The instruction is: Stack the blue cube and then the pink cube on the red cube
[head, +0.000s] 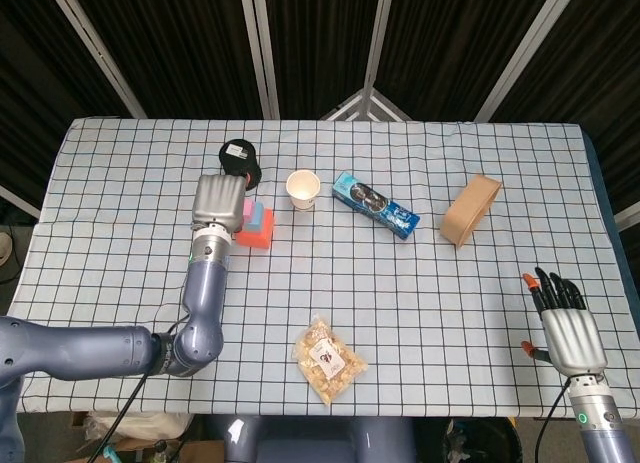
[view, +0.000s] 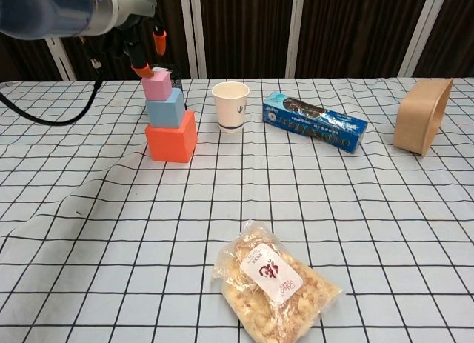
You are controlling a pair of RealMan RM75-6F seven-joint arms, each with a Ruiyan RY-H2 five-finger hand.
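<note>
Stack is built: pink cube sits on blue cube, which sits on red cube, near the counter's far-left part. All three touch, roughly squared up, the pink one set a bit toward the left edge of the blue.

Left hand hovers just above and slightly left of the pink cube; in the chest view its orange-tipped fingers hang apart, beside the cube's top left corner, holding nothing. Whether a fingertip touches the cube I cannot tell. Judged: only retreat remains, and it should go straight up and away toward the left edge, since any sideways brush would tip the small top cube.

Right hand rests well apart at the near-right corner, fingers spread, empty; far too distant to matter.

Around the stack:
- black round object just behind it
- paper cup near its right
- blue snack box further right
- tan bowl on its side toward the right edge
- snack bag near the front edge

None block an upward exit.
</note>
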